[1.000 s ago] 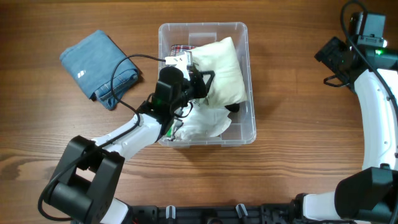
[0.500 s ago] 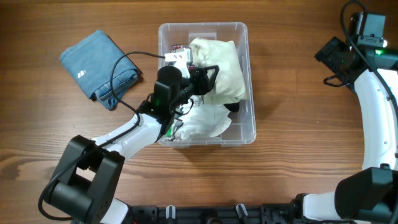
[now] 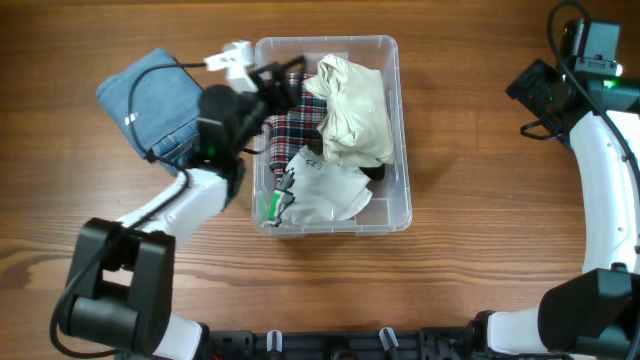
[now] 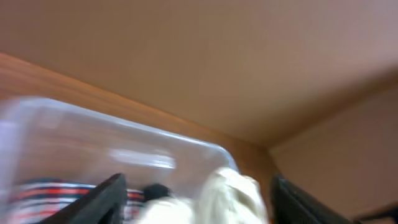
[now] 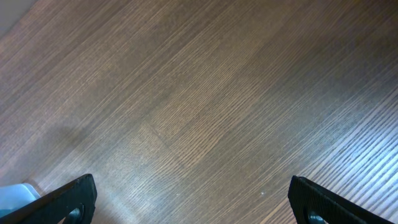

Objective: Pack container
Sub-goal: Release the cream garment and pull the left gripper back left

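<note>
Container (image 3: pixel 330 42), clear rounded plastic, crumpled cream cloth (image 3: pixel 352 110) and plaid fabric (image 3: pixel 288 130) inside, left tool (image 4: pixel 202 202), right tool (image 5: pixel 193 199) both apart

Through heavy blur, I saw the dark fingers (image 4: pixel 102 200) of the left gripper (image 4: pixel 199 186) spread wide over the clear container (image 4: pixel 74 143), a red plaid cloth (image 4: pixel 43 190) and what looked like a cream cloth (image 4: pixel 233 193) lying inside it.

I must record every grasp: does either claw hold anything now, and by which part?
Nothing is held. The left claw stands open by the container, its gap empty; the right claw is open over the table.
</note>
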### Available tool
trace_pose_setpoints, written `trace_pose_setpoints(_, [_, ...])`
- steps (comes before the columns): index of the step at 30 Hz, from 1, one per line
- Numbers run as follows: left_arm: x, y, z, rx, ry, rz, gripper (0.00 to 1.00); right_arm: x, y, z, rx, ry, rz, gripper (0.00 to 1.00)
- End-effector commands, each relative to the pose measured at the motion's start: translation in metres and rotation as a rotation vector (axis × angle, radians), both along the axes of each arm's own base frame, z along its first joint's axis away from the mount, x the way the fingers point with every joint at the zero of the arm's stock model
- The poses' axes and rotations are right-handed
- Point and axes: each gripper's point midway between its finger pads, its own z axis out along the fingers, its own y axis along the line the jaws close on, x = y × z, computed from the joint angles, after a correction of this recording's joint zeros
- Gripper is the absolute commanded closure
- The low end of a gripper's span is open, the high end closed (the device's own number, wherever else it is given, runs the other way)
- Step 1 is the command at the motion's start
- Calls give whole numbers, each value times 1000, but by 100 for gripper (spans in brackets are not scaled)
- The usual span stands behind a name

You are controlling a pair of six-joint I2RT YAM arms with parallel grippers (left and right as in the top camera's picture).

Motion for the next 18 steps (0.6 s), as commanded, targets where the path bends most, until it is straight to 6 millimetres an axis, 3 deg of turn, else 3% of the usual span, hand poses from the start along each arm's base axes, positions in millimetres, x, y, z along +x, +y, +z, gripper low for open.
trace_pose_setpoints(1, [8, 27, 15, -29, -19, 45, 69, 1, 1, -5, 15, 4, -12, 0])
trace_pose_setpoints(3, [5, 23, 20, -45, -21, 19, 82, 1, 1, -5, 15, 4, -12, 0])
trace_pose_setpoints(4, [2, 15, 24, -50, -31, -22, 94, 1, 1, -5, 15, 4, -12, 0])
trace_pose_setpoints(5, [-2, 6, 29, -54, -40, -63, 96, 1, 1, -5, 15, 4, -12, 0])
trace_pose_setpoints(8, [-12, -6, 42, -59, -62, -128, 96, 1, 1, -5, 15, 4, -12, 0])
trace_pose_setpoints(13, [-43, -8, 51, 183, -36, -210, 96, 1, 1, -5, 15, 4, -12, 0])
trace_pose_setpoints(18, [-64, 22, 77, 416, 135, -134, 96, 1, 1, -5, 15, 4, -12, 0])
